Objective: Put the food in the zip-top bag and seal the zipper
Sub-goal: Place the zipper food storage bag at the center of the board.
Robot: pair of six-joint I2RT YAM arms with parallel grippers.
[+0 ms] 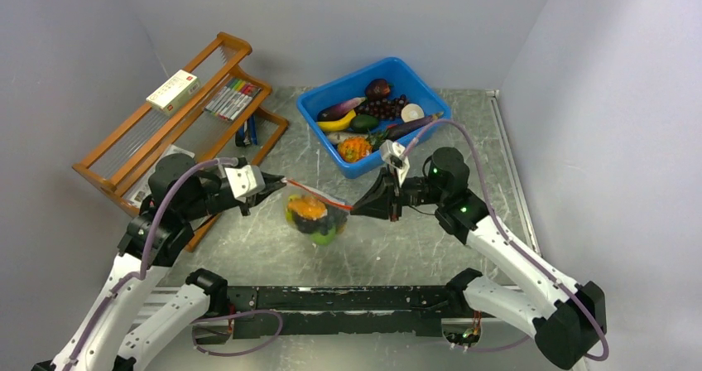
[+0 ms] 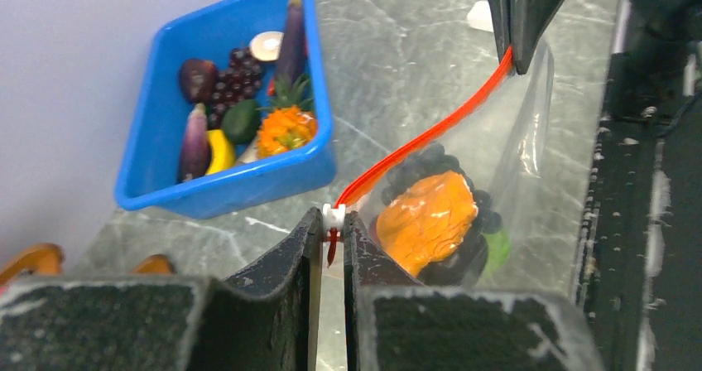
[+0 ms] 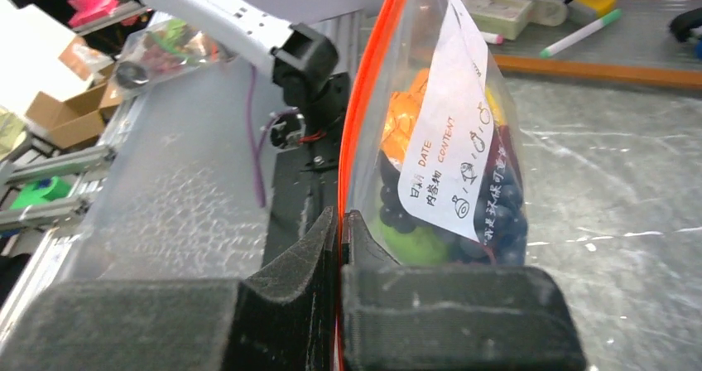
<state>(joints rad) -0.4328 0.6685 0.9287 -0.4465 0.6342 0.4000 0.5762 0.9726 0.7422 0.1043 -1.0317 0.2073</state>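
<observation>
The clear zip-top bag point(image 1: 315, 215) hangs between my two grippers above the table, with orange, dark grape and green food inside point(image 2: 428, 219). Its red-orange zipper point(image 1: 319, 193) is stretched taut from one gripper to the other. My left gripper point(image 1: 273, 180) is shut on the zipper's white slider point(image 2: 333, 215) at the left end of the strip. My right gripper point(image 1: 361, 206) is shut on the zipper's right end point(image 3: 341, 222). In the right wrist view the bag point(image 3: 447, 139) shows a white paper label and the zipper point(image 3: 364, 98) runs straight up.
A blue bin point(image 1: 374, 114) with several more toy fruits and vegetables stands at the back, also in the left wrist view point(image 2: 223, 114). A wooden rack point(image 1: 178, 114) with a box and markers stands at the back left. The black mounting rail point(image 1: 348, 301) lies along the near edge.
</observation>
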